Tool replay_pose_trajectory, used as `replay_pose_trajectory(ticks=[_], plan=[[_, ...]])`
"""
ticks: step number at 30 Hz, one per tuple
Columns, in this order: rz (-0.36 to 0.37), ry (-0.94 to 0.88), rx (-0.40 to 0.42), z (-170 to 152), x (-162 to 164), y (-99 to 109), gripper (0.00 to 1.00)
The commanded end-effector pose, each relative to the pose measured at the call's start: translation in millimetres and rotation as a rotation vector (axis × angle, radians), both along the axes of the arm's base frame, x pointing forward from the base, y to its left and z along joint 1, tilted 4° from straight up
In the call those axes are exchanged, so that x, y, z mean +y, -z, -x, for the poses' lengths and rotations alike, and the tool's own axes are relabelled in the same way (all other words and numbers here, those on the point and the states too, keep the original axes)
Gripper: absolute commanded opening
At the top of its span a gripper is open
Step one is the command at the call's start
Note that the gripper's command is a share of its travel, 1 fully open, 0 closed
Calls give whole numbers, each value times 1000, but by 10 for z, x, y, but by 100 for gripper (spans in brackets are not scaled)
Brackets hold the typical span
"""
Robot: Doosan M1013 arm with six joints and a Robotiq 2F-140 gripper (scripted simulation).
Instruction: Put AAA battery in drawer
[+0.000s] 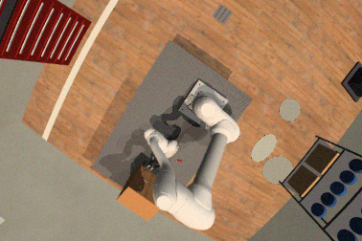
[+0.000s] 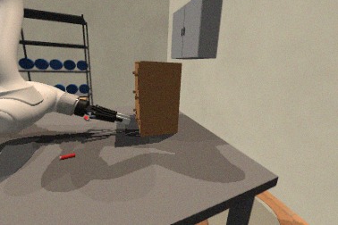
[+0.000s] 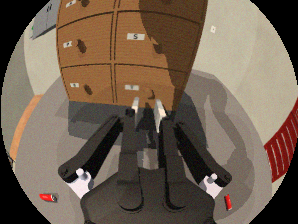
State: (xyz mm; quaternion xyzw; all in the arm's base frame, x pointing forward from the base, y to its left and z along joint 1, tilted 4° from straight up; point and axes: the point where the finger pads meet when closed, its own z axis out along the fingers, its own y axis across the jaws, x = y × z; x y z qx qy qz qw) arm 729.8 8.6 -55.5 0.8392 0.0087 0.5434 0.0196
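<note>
The small wooden chest (image 2: 157,98) stands near the table's edge, and also shows in the overhead view (image 1: 139,189). The wrist view shows its front (image 3: 127,43) with two columns of drawers, all pushed in. Most of their labels are too small to read. My gripper (image 3: 146,105) is low at the chest's front, its fingertips narrowed to a small gap at the knob of the bottom right drawer. I cannot see that they grip it. The side view shows the gripper (image 2: 130,123) reaching the chest's bottom row. The red AAA battery (image 2: 67,155) lies on the grey table, apart from the gripper, and shows overhead (image 1: 179,161).
My arm's base (image 1: 203,98) stands on the table near its far edge. The table's front edge (image 2: 250,181) is close to the chest. A rack with blue bowls (image 2: 54,65) and a wall cabinet (image 2: 197,26) are off the table.
</note>
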Motion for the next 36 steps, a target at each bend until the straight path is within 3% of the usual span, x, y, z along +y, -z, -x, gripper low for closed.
replay_pose_trajectory(ticks=[1, 36], plan=[[5, -2, -10, -46, -10, -25, 20], [5, -2, -10, -89, -19, -50, 20]])
